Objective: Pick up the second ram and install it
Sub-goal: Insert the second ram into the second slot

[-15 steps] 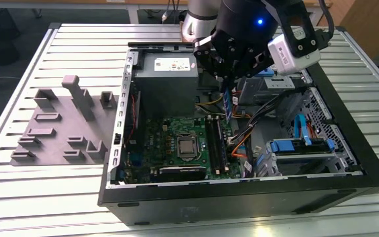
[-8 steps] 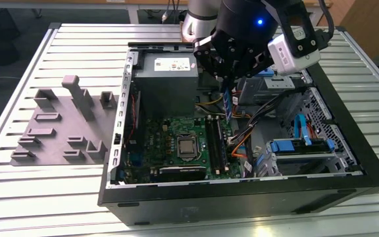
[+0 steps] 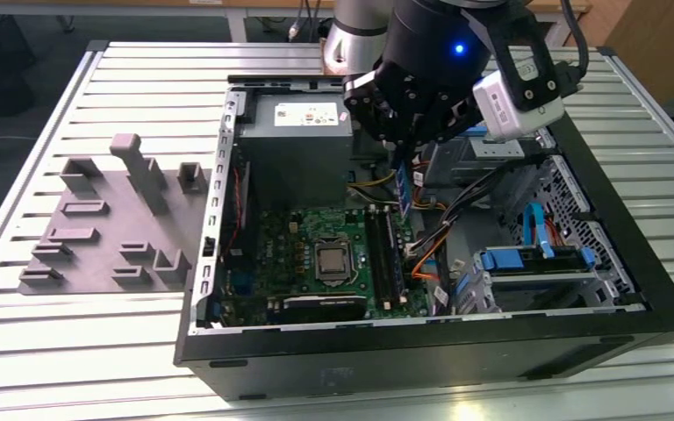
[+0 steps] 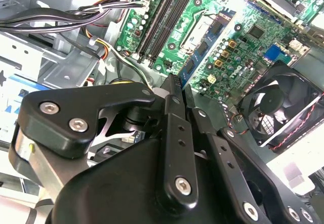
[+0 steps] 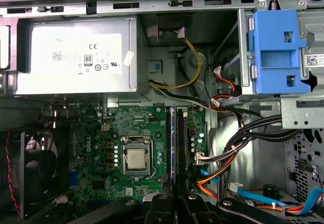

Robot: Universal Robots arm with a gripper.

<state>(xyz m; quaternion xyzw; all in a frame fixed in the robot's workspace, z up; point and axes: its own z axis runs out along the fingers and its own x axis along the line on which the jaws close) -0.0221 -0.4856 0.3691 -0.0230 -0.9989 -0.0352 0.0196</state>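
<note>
— Where is the gripper (image 3: 405, 145)?

— Over the open computer case (image 3: 431, 351), toward its far side, just to the right of the grey power box (image 3: 296, 132) in the exterior view. The case lies on its side on a slatted table (image 3: 80, 351).

— Is it holding anything?

— Yes. Its fingers are pressed together on the memory stick (image 3: 404, 186), which hangs straight down from them, thin edge toward the exterior camera, a strip of blue showing along it.

— Does the stick touch the board?

— Not that I can see. It hangs in the air above the far end of the green circuit board (image 3: 302, 237), roughly in line with the long black slots (image 3: 386, 254) that run near to far along the board's side on the exterior view's right. In the first wrist view the stick (image 5: 172, 133) shows as a narrow upright strip right beside those slots (image 5: 181, 143), with the square chip socket (image 5: 136, 158) on its other side.

— Is either slot already filled?

— I can't tell.

— What else is in the case?

— A bundle of black and coloured cables (image 3: 431, 237) next to the slots, a blue bracket (image 5: 276, 51) on the metal drive cage, and a black fan (image 4: 276, 102) at the board's edge.

— And outside it?

— A grey moulded holder (image 3: 103, 228) with upright posts sits on the table to the exterior view's left, well apart from the gripper.
</note>
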